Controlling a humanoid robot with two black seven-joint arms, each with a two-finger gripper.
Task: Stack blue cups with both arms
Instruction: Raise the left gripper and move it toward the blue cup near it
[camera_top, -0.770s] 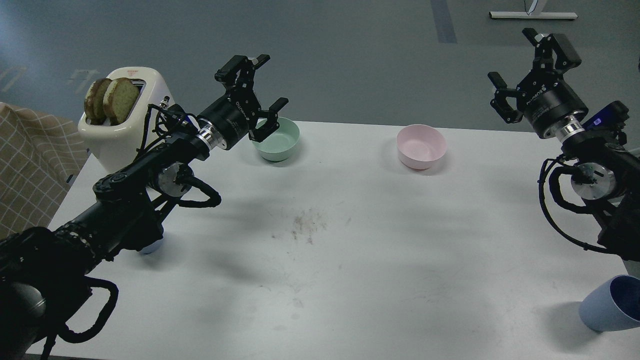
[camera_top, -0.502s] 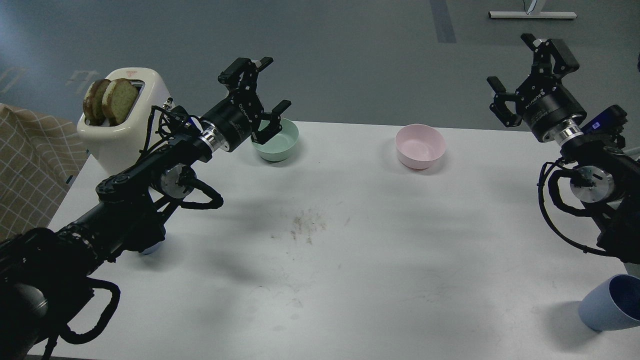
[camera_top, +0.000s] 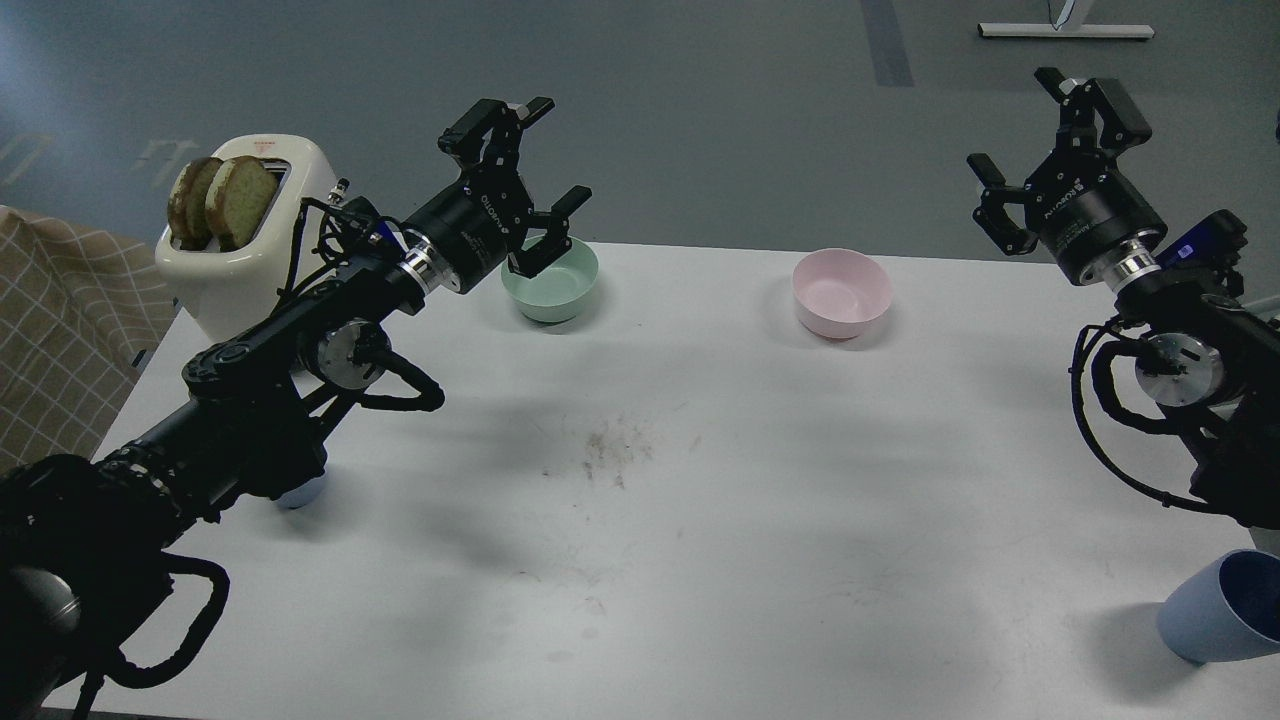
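Cups sit apart on your counter (camera_top: 700, 520): one (camera_top: 1215, 607) near right, one (camera_top: 300, 492) under your left arm. Both tools, left (camera_top: 535, 155) and right (camera_top: 1030, 125), gape empty.

It looked like a robotics lab: a bare white bench (camera_top: 700, 520) stood on a grey taped floor (camera_top: 700, 100), with a toaster (camera_top: 250, 240) as prop.

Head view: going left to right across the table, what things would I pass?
Toaster → mint-green bowl → pink bowl → blue cup at the far right edge. A second blue cup peeks out under the left arm.
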